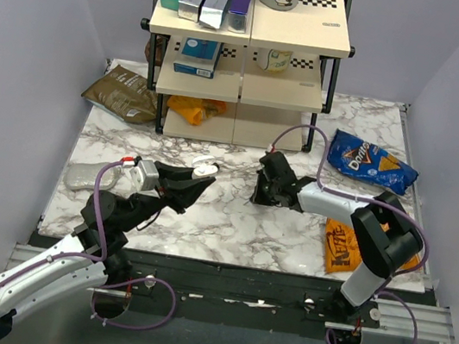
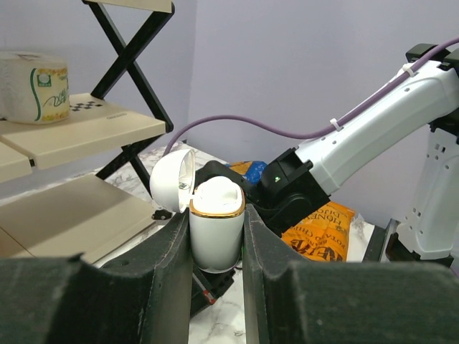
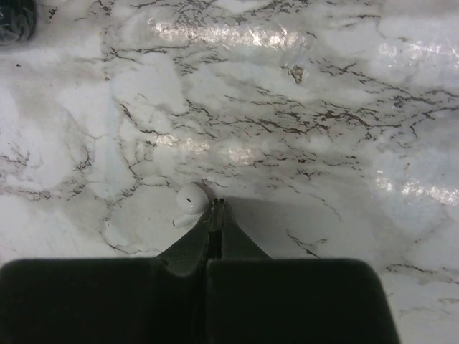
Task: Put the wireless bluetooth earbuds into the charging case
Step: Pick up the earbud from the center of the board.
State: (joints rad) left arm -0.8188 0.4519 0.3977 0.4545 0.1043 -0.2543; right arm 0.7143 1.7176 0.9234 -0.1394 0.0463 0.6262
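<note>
My left gripper [image 2: 215,236] is shut on the white charging case [image 2: 215,215], which has a gold rim and stands upright above the table with its lid [image 2: 172,179] flipped open to the left. From above, the case [image 1: 205,168] is at the left gripper [image 1: 199,179], left of centre. My right gripper [image 3: 217,206] is shut, tips down at the marble with nothing between them. One small white earbud [image 3: 190,203] lies on the table touching the outer side of the left fingertip. In the top view the right gripper [image 1: 258,196] is at the table's middle.
A three-tier shelf rack [image 1: 248,53] with boxes stands at the back. A blue Doritos bag [image 1: 370,164] and an orange chip bag [image 1: 342,245] lie on the right. A brown bag [image 1: 121,92] and a grey object [image 1: 89,174] lie on the left.
</note>
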